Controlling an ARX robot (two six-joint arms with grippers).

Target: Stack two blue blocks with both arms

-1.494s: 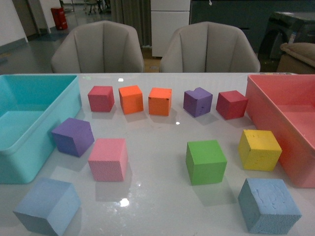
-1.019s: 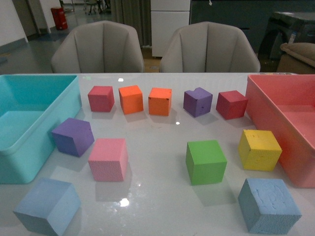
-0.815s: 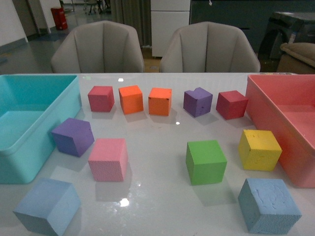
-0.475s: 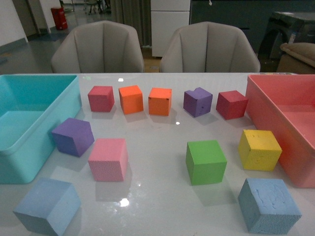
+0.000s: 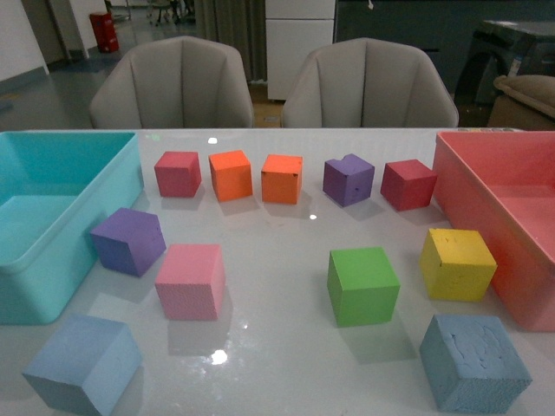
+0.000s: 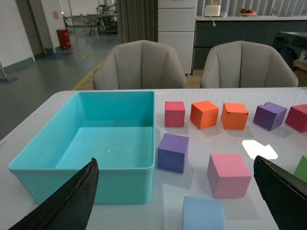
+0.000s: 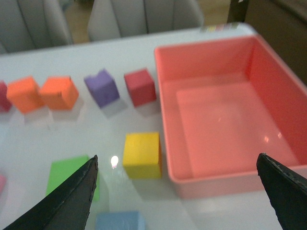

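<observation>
Though partly off-frame, two blue blocks (image 6: 203,214) (image 7: 120,221).

Two beige armchairs (image 5: 173,82) face the glossy white table (image 5: 277,260) — grey floor (image 5: 52,95), dim room beyond.

I count eleven blocks on my feed. There are two blue blocks (image 5: 82,364) (image 5: 474,361), two purple blocks (image 5: 128,241) (image 5: 348,179), two orange blocks (image 5: 231,174) (image 5: 283,178) and two red blocks (image 5: 178,173) (image 5: 408,184). The rest are singles: one pink block (image 5: 191,280), one green block (image 5: 362,285) and one yellow block (image 5: 457,264). I also see two bins, one turquoise bin (image 5: 52,295) and one red bin (image 5: 525,295). There is one table (image 5: 277,251) and I can make out two chairs (image 5: 173,82) (image 5: 368,82).
</observation>
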